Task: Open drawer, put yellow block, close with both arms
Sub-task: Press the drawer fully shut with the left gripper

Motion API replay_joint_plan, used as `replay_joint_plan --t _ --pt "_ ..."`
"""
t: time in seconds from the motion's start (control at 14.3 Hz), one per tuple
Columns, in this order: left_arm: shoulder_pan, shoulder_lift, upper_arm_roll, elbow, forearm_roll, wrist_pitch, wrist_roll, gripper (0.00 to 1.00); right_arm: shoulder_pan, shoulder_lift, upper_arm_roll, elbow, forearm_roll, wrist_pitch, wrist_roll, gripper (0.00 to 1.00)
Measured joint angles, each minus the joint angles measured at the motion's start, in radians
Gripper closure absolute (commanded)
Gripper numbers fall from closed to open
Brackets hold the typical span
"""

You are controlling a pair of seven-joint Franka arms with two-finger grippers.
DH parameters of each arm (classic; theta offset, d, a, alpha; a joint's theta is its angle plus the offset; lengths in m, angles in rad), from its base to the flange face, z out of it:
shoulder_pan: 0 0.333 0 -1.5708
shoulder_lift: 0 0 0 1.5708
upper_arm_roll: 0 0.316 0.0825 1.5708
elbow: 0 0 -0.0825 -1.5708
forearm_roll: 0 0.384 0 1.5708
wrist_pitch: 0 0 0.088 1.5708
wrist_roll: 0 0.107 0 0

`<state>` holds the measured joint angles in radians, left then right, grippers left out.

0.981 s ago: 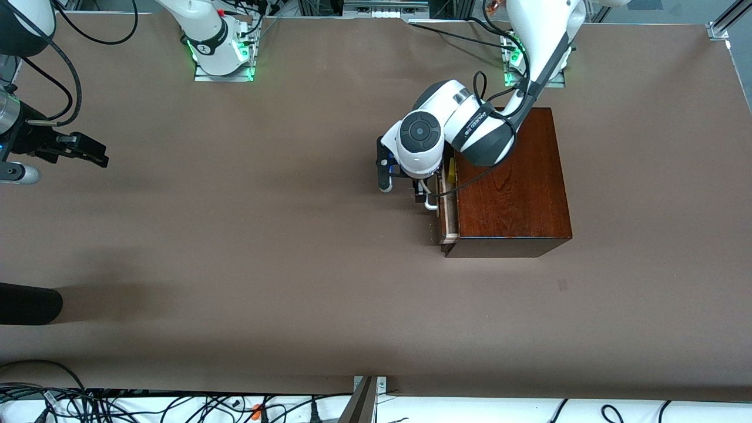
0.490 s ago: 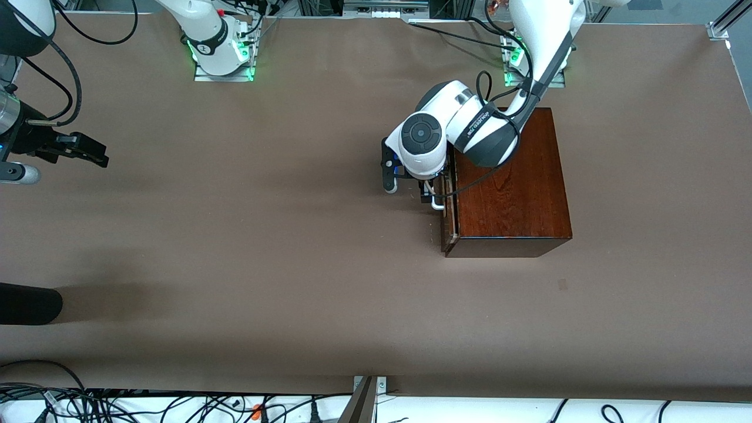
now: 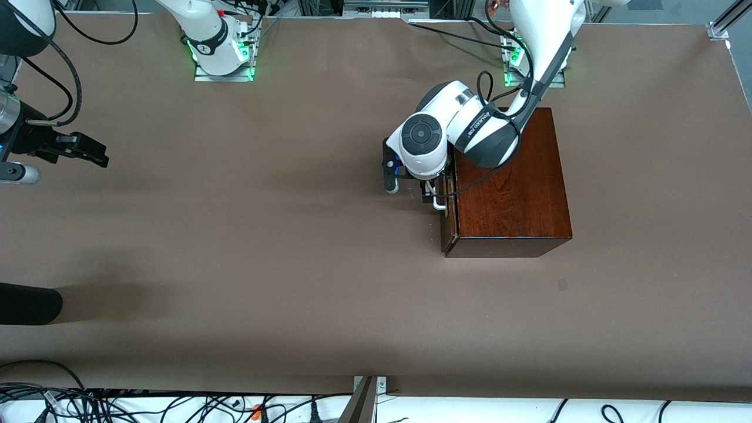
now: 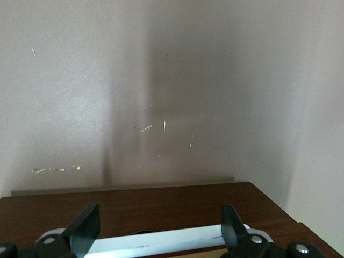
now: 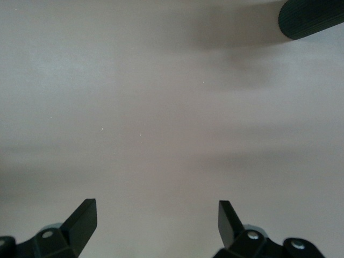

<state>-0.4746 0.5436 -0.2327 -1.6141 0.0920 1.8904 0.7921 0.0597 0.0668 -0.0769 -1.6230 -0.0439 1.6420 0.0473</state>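
The dark mahogany box point(image 3: 511, 182) stands toward the left arm's end of the table. The drawer point(image 3: 446, 220) is pushed in, its front about flush with the box. My left gripper point(image 3: 430, 195) is open at the drawer front. In the left wrist view its fingers point(image 4: 86, 226) stand on either side of the white loop handle point(image 4: 161, 242), against the dark drawer front point(image 4: 134, 207). The handle also shows in the front view point(image 3: 438, 204). The yellow block is hidden. My right gripper point(image 3: 88, 154) waits open and empty over bare table at the right arm's end, and also shows in its own wrist view point(image 5: 157, 209).
A black ribbed cylinder point(image 3: 29, 302) lies at the table's edge at the right arm's end, nearer the front camera than the right gripper; it also shows in the right wrist view point(image 5: 312, 16). Cables run along the table's near edge point(image 3: 176, 405).
The drawer has slid into the box from partly open. The yellow block seen in the gap is now hidden. My left gripper moved with the drawer front toward the box. The right arm stayed still.
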Motion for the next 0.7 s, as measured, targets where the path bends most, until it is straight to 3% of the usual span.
replay_joint_plan --t 0.7 --pt "0.008 -0.004 0.0 0.001 0.002 -0.017 0.0 0.0 0.0 0.0 0.0 0.0 0.0 0.0 0.0 0.0"
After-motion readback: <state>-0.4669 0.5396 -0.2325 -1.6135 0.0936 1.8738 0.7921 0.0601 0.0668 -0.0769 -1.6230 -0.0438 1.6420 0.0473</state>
